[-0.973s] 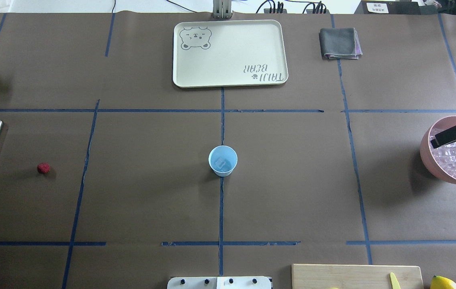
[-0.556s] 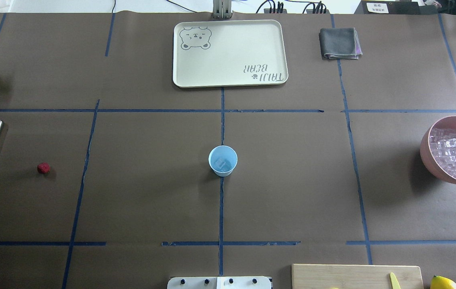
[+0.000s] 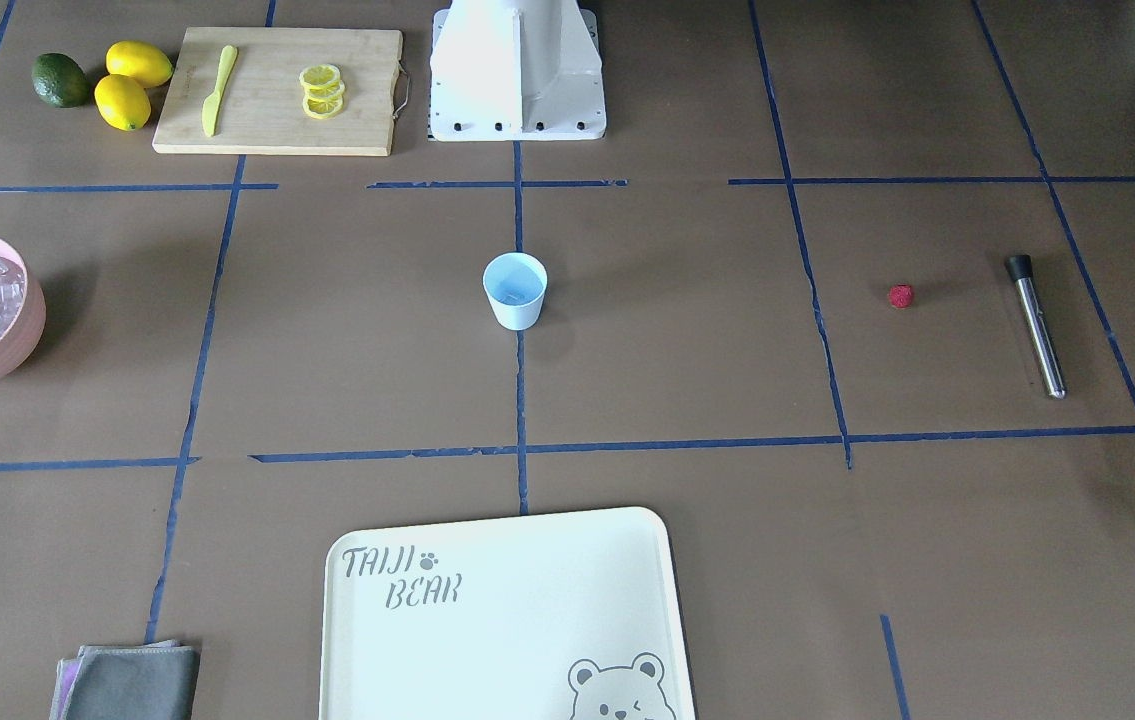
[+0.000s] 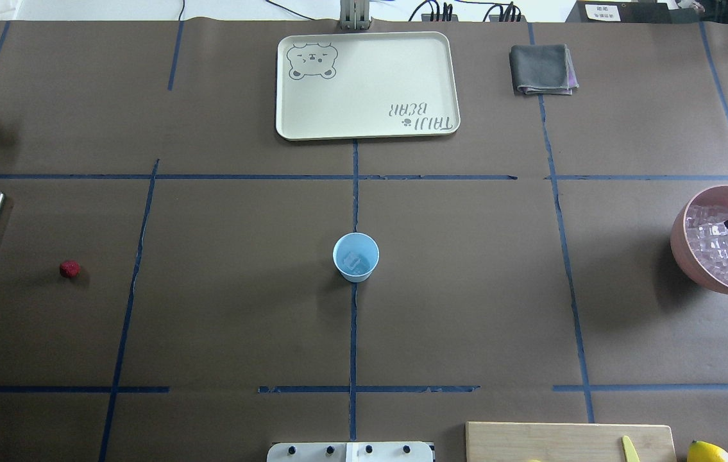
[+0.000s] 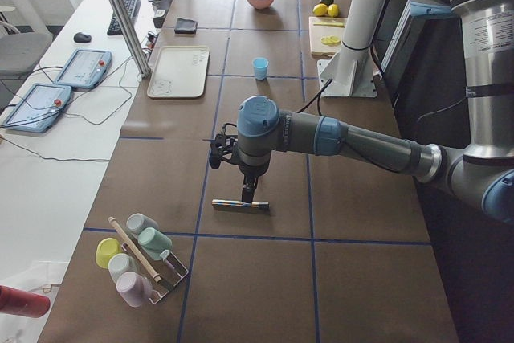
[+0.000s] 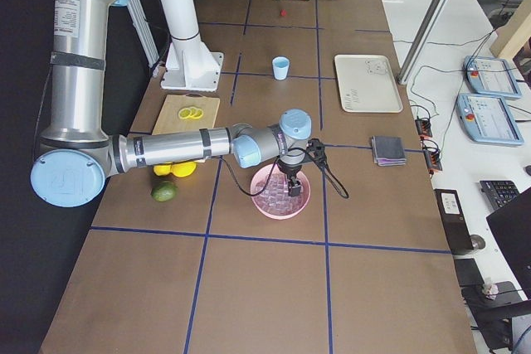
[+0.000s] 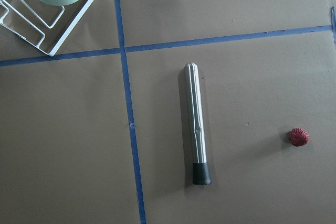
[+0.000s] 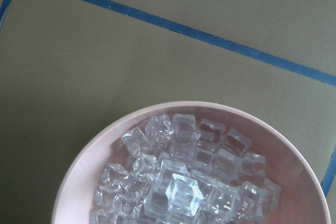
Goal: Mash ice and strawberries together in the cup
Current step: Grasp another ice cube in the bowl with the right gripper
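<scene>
Right gripper point(image 6: 292, 181) hangs just over the pink bowl point(image 4: 678, 247), tips close above the ice point(image 8: 176, 195). Can't tell how far it's open or if it has anything: wrist cam shows no fingers, and overhead shows only a black sliver at frame edge. Cup point(image 4: 356, 256) stands upright well apart from it, off toward table centre, w/ one cube point(image 4: 351, 260) inside.

Left gripper point(image 5: 247, 194) sits above the muddler point(image 7: 196, 124), opening likewise can't be told. Strawberry point(image 4: 69, 269) lies near, off to one side, on bare table.

Step in hand is prob. fetching more ice. To do it well:
- Pick the bright cube standing proud of the heap, right under the wrist cam.
- Straddle two flat opposite faces, not corners. Neighbours touch it, so tips need the gaps btwn cubes.
- Cubes are likely slick, so close gently and squarely.
- Lift straight up and clear the rim before traversing.
- Release low over the cup, since it looks light and could tip if bumped.
</scene>
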